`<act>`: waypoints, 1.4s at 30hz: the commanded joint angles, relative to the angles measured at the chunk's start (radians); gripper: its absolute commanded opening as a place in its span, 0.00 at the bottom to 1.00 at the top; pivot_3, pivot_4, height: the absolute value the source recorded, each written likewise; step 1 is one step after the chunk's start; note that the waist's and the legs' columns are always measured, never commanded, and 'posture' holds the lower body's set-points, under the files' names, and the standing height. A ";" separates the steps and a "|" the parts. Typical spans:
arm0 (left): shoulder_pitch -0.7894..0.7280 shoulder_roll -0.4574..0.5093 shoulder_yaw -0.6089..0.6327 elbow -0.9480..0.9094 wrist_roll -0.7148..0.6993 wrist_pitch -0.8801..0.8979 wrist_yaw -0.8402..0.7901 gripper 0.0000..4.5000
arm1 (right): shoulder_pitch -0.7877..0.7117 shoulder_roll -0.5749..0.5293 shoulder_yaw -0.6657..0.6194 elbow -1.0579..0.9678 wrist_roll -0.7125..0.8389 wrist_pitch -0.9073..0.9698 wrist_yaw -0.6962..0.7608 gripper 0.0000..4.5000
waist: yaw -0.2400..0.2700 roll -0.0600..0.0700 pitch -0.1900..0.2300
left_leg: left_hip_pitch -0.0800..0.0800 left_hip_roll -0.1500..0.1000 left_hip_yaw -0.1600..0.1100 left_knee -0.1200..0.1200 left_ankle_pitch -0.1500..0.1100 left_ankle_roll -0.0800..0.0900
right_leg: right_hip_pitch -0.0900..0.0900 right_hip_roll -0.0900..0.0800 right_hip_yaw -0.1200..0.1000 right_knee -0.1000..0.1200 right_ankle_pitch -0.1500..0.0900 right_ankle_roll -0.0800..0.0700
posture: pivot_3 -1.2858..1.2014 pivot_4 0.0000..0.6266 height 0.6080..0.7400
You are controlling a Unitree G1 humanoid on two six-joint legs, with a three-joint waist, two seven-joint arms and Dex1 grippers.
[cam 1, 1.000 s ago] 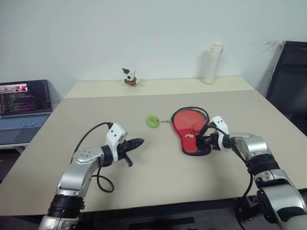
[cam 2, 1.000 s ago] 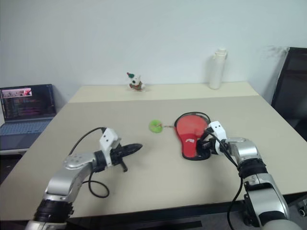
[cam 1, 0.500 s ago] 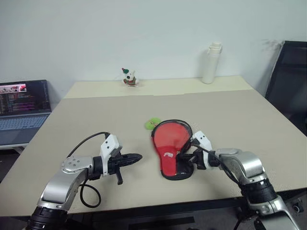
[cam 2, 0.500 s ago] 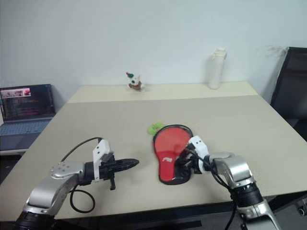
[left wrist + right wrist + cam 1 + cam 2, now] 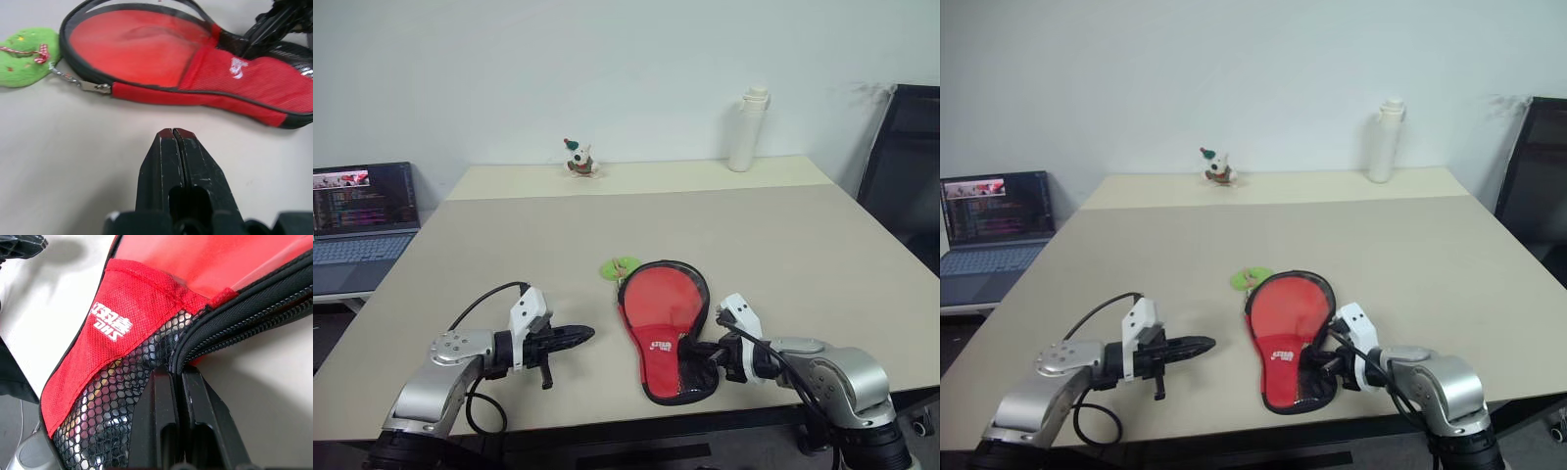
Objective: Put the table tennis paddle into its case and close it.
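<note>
Case: the case [image 5: 664, 333] lies red side up on the table [image 5: 509, 245], low and a little right of centre in the left eye view, round end toward the far edge, narrow end toward the near edge.
Case details: black piping round the rim, white logo on the neck, black mesh pocket at the narrow end; the zip along its right-hand edge gapes open in the right wrist view.
Paddle: a smooth red face shows inside the open round end; whether this is the table tennis paddle [image 5: 142, 41] or lining I cannot tell for certain.
Zipper charm: the green charm [image 5: 619, 266] lies on the table just beyond the upper left of the round end, joined to the case by a short chain.
Right gripper: the right gripper [image 5: 707, 351] sits at the narrow end's right side, fingers pressed together on the mesh and zip edge of the case.
Left gripper: the left gripper [image 5: 576, 336] hangs just above the table left of the case, fingers closed with nothing between them, tips pointing at the case, apart from it.
Change from a second ago: the case sat further up and right in the frame, nearer the table's middle; it is now nearer the near edge and further left, with the right gripper drawn back along with it. The charm has followed. The left gripper has pulled back slightly toward the lower left.
Background: a laptop [image 5: 362, 211] at the left edge, a small toy figure [image 5: 577, 158] and a white bottle [image 5: 747, 128] along the far side.
</note>
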 commanded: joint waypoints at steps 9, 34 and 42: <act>-0.045 -0.026 -0.004 0.074 0.020 -0.081 -0.010 0.00 | -0.004 0.062 -0.040 -0.003 0.056 0.039 -0.098 0.00 | 0.000 -0.001 -0.001 | 0.000 0.000 0.000 0.000 0.000 0.000 | 0.000 0.000 0.000 0.000 0.000 0.000 | 0.52 0.24 1.00; -0.177 -0.073 0.012 -0.063 -0.037 0.171 0.169 0.00 | -0.095 -0.058 -0.142 -0.102 0.184 -0.233 -0.043 0.99 | 0.007 -0.007 -0.004 | 0.000 -0.001 0.001 0.000 0.000 0.000 | 0.001 0.001 0.001 -0.002 0.001 0.002 | 0.52 0.24 1.00; -0.199 -0.087 0.010 -0.078 -0.026 0.186 0.211 0.00 | -0.218 0.023 0.159 0.210 -0.063 -0.541 -0.050 0.99 | 0.006 -0.007 -0.004 | -0.003 -0.001 0.000 0.000 0.000 0.000 | -0.001 0.000 0.000 -0.002 0.001 0.002 | 0.52 0.24 1.00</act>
